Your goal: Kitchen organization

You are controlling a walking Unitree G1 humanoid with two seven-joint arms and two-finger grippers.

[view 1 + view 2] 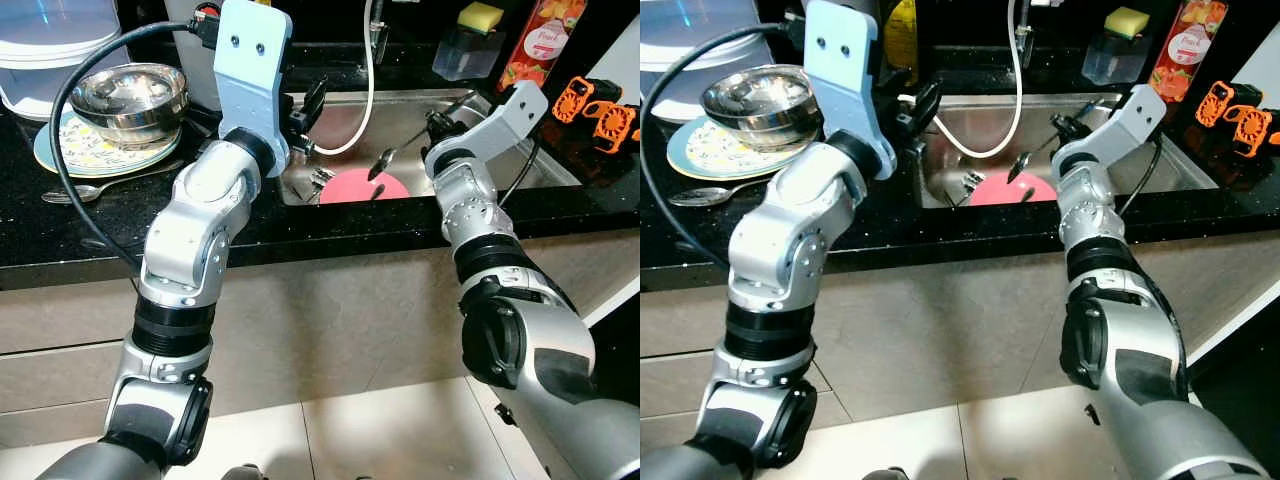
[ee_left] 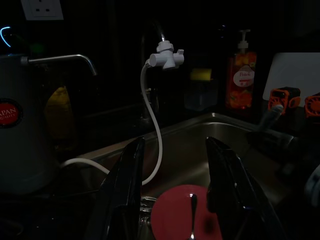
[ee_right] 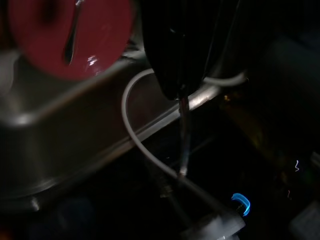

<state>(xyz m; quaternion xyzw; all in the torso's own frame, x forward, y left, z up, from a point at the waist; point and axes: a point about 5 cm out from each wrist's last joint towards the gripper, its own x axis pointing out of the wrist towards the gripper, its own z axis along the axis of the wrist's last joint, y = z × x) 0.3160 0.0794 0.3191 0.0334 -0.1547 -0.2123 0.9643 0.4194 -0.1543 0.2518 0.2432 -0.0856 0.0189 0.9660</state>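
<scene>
Spoon (image 1: 384, 163) pinched in right claw (image 1: 434, 124) above sink (image 1: 545, 170); left claw (image 2: 172, 200) spread wide.

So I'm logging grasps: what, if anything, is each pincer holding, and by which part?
The right pincer grips a spoon by its handle end. The left pincer is open, holding nothing.

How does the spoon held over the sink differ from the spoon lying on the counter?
The metal spoon over the sink is pinched in the right gripper, hanging in the air above the round pink plate; the metal spoon on the black counter lies flat, beside the patterned plate that carries the steel bowls. The held spoon slants with its bowl downward; the counter one is untouched. Both are plain metal.
</scene>
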